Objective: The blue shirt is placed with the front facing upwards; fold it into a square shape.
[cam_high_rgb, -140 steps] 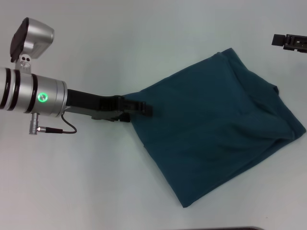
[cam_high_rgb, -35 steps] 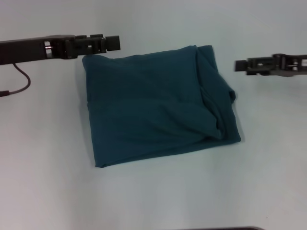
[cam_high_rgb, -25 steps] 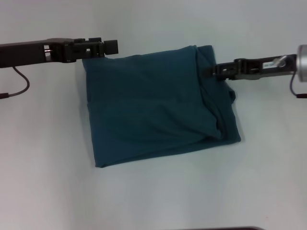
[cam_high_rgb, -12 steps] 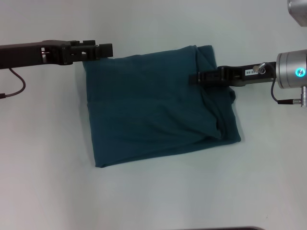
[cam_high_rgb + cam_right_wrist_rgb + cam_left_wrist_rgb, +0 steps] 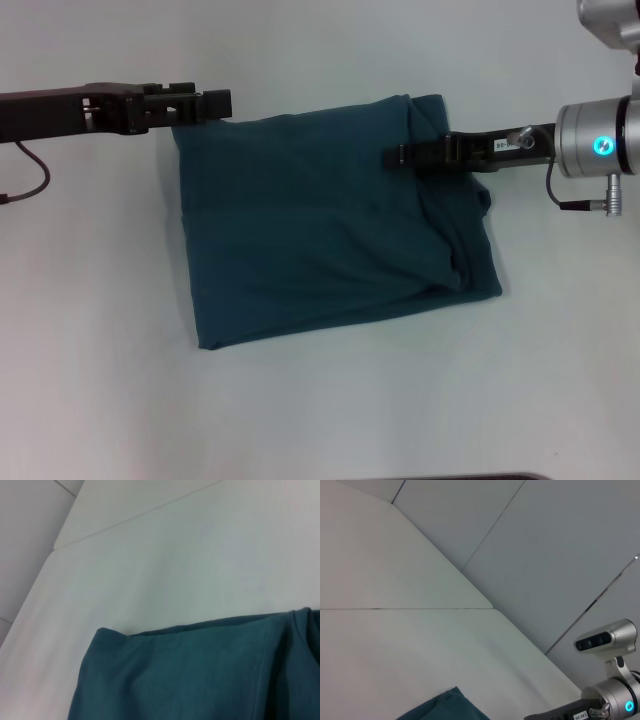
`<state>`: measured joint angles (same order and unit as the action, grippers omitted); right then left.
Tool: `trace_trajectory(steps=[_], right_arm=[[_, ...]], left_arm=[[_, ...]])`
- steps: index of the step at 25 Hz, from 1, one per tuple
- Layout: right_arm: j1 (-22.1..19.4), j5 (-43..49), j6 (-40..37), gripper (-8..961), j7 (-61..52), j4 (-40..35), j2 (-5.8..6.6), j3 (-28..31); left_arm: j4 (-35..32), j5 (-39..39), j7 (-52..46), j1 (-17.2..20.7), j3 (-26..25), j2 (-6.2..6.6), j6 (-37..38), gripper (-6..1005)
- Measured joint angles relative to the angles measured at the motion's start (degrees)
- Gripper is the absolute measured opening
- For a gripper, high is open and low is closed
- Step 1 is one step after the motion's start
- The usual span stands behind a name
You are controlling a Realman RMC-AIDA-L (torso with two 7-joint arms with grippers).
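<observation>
White counter [image 5: 300, 420] is carrying the large teal-blue cotton shirt [image 5: 320, 230], which is lying as a rough, rumpled rectangle with its plain side up and bunched layers along my right edge. I judge I am tidying the last fold. My right gripper [image 5: 400, 156] is reaching over the far right part; the next move calls for flattening that bunch. My left gripper [image 5: 215, 102] is hovering at the far left corner. I cannot tell whether either one's fingers are clenched or released.
</observation>
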<state>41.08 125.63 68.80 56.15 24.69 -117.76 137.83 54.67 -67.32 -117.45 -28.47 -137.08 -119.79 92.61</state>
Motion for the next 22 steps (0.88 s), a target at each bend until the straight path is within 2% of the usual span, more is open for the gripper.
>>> trace_trajectory(steps=[10,22], right_arm=[[0.8,0.0,-2.0,756,0.2,-0.1,-1.12,-1.6],[1.4,-0.1,-3.8,756,0.7,-0.1,-1.54,-1.6]], left_arm=[[0.0,0.0,0.4,0.0,-0.1,0.11,-0.1,838],[0.0,0.0,0.5,0.0,-0.1,0.18,-0.8,837]])
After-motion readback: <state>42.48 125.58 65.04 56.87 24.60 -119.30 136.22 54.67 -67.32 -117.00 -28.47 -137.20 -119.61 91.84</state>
